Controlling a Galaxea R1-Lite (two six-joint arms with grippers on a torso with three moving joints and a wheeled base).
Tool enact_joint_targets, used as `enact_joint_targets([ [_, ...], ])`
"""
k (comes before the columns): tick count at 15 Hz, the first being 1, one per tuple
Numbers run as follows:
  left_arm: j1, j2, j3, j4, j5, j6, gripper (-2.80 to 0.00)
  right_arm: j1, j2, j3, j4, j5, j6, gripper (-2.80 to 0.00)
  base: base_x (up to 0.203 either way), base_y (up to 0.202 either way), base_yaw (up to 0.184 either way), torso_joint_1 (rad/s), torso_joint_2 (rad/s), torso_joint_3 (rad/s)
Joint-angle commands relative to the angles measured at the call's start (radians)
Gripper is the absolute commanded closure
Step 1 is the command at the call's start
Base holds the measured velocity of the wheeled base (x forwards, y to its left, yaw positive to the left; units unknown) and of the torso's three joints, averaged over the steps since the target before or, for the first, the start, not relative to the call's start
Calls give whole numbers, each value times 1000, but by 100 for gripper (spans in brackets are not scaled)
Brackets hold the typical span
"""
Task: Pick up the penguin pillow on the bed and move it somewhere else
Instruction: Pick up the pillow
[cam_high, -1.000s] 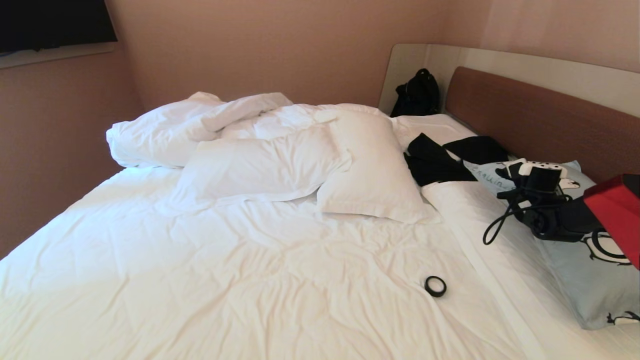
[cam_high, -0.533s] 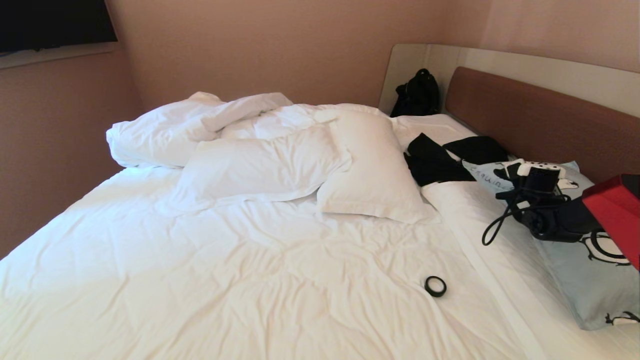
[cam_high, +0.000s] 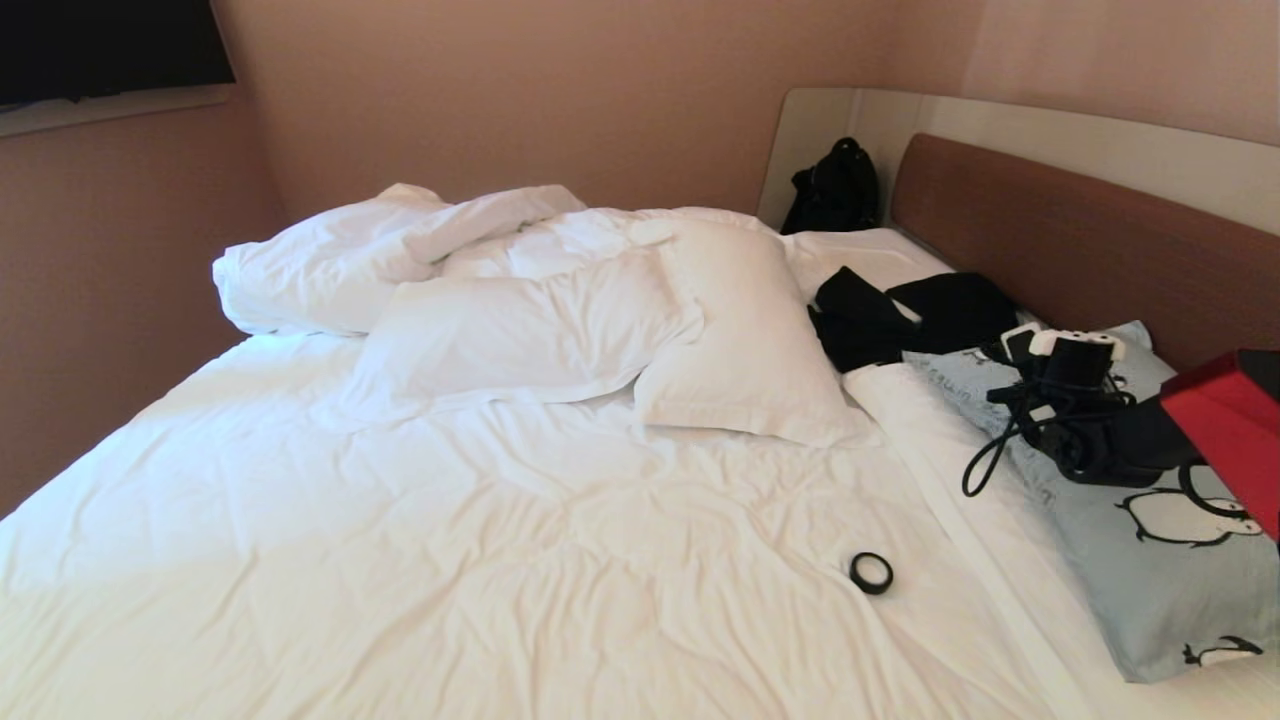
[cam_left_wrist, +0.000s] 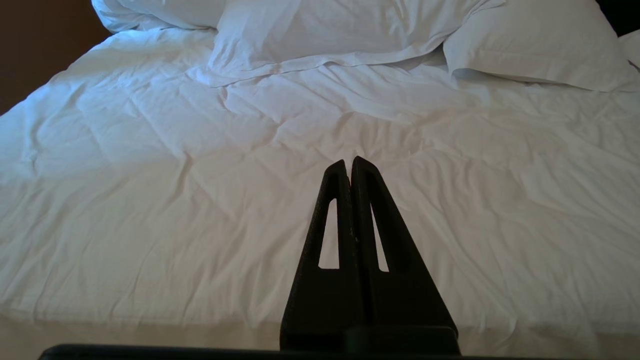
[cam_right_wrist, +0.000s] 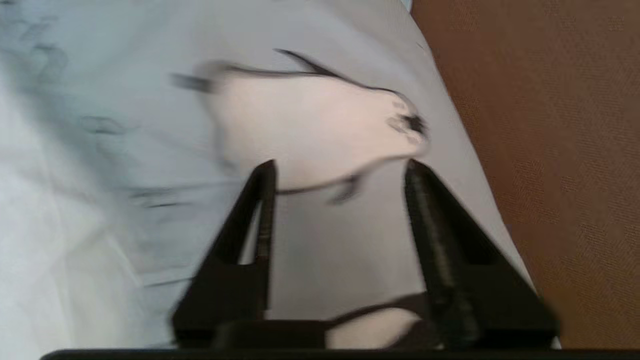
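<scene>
Pinkish-beige walls close in a corner where one bed (cam_high: 480, 560) stands, its brown headboard (cam_high: 1060, 240) set in a cream surround. On the white sheets lie a rumpled white duvet (cam_high: 330, 250) at the far side and two plain white pillows, one lying flat (cam_high: 520, 335) and one leaning beside it (cam_high: 745, 335). One penguin pillow (cam_high: 1150, 570), pale blue, lies along the right side of the bed close to the headboard, with two penguins partly showing on its near half in the head view. One heap of black clothing (cam_high: 900, 315) lies just beyond its far end, one black bag (cam_high: 835, 190) sits in the far corner by the surround, and one small black ring (cam_high: 871, 572) lies on the sheet nearer the middle. The right gripper (cam_right_wrist: 340, 170) hangs over the far half of the penguin pillow beside the headboard, its two fingers (cam_right_wrist: 260, 200) spread about halfway apart with nothing between them but the printed fabric below; the wrist view is blurred, so I cannot tell whether the tips touch the cloth. The left gripper (cam_left_wrist: 350, 162) points across the bare sheet toward the white pillows, its two fingers pressed together and holding nothing. One red part (cam_high: 1230, 420) shows at the right edge.
</scene>
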Motion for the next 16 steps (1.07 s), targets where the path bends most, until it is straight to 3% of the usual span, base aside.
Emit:
enact_joint_targets([
  [1,0,0,2,0,1,0,0,1,-10,15,-3,-3,-5,-280,0,0,0,0,0,0],
  [8,0,0,2,0,1,0,0,46,-221,132,-8,-12,25,-280,0,0,0,0,0,0],
  [9,0,0,2,0,1,0,0,55,-262,153,-7,-14,40,0,0,0,0,0,0,0],
  [12,0,0,2,0,1,0,0,99,-404,260,-6,-15,104,0,0,0,0,0,0,0],
  [16,0,0,2,0,1,0,0,107,-562,297,4,-14,242,0,0,0,0,0,0,0],
])
